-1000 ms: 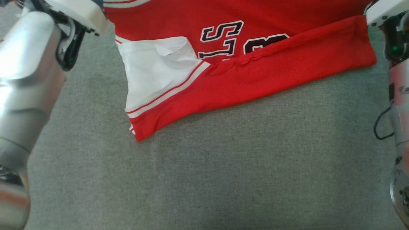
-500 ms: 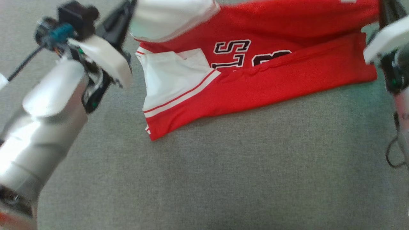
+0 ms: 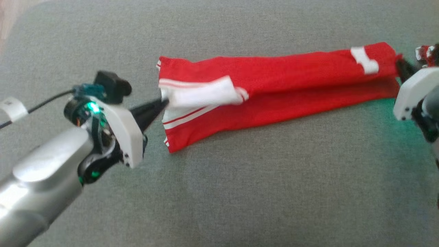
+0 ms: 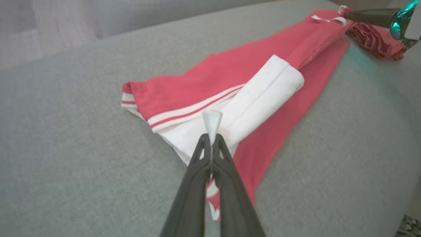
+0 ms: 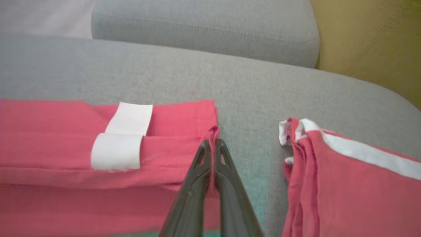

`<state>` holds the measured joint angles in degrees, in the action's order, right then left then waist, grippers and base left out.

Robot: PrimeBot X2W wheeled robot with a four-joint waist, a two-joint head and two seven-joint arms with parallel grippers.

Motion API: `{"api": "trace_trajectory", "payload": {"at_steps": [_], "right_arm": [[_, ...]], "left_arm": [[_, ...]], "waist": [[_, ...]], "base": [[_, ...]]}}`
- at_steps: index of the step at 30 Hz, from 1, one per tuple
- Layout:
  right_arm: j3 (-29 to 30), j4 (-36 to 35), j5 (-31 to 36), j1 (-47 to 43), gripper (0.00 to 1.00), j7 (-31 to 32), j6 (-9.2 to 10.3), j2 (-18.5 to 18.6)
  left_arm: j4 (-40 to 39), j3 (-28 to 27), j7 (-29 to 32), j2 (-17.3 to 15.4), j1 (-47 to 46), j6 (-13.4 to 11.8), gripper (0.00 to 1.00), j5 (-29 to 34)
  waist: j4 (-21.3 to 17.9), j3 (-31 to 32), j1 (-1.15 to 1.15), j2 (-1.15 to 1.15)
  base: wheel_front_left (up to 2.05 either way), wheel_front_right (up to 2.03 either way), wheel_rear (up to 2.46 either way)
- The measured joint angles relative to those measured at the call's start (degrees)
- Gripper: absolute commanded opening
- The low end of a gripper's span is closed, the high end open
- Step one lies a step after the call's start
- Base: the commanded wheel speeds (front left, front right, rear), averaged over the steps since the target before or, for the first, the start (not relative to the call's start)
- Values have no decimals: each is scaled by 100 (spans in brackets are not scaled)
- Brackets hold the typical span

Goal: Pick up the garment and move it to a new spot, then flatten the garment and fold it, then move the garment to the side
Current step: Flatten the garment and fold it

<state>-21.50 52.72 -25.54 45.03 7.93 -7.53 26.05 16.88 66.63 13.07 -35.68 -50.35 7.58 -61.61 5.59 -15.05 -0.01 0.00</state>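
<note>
The garment is a red jersey with white panels and stripes, lying as a long narrow folded strip across the grey cushion. My left gripper is shut on a white fold at its left end. In the left wrist view a peak of white cloth pokes out past the closed tips of the left gripper. My right gripper is shut on the red edge at the strip's right end. The right wrist view shows the right gripper pinching that red hem. A white patch lies near that end.
A second red cloth with white trim lies bunched just right of the strip's end, a hand's width from my right fingers. The grey cushion stretches wide toward me. A grey backrest rises behind, with a yellow-brown surface beyond it.
The head view has tilted up. Both shut grippers have carried the far part of the garment over toward me, hiding the black lettering and leaving a narrower strip.
</note>
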Motion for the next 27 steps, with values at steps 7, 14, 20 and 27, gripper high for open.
{"api": "trace_trajectory", "payload": {"at_steps": [7,14,20,27], "right_arm": [[-636,-131,-177,-143,0,320,0,292],[-861,-190,-430,-142,0,378,0,333],[-788,-144,-613,-111,100,297,0,332],[-87,-245,-1010,60,100,-611,0,257]], "left_arm": [[-397,252,511,-133,216,-60,0,-236],[-441,353,723,-141,216,-112,8,-227],[-359,319,361,-96,221,-416,100,-76],[-89,-442,-1390,287,224,-1026,100,271]], "waist": [[-54,29,1,0],[-128,6,1,0],[-200,54,1,0],[-259,283,1,0]], "base": [[0,0,0],[0,0,0],[0,0,0],[0,0,0]]}}
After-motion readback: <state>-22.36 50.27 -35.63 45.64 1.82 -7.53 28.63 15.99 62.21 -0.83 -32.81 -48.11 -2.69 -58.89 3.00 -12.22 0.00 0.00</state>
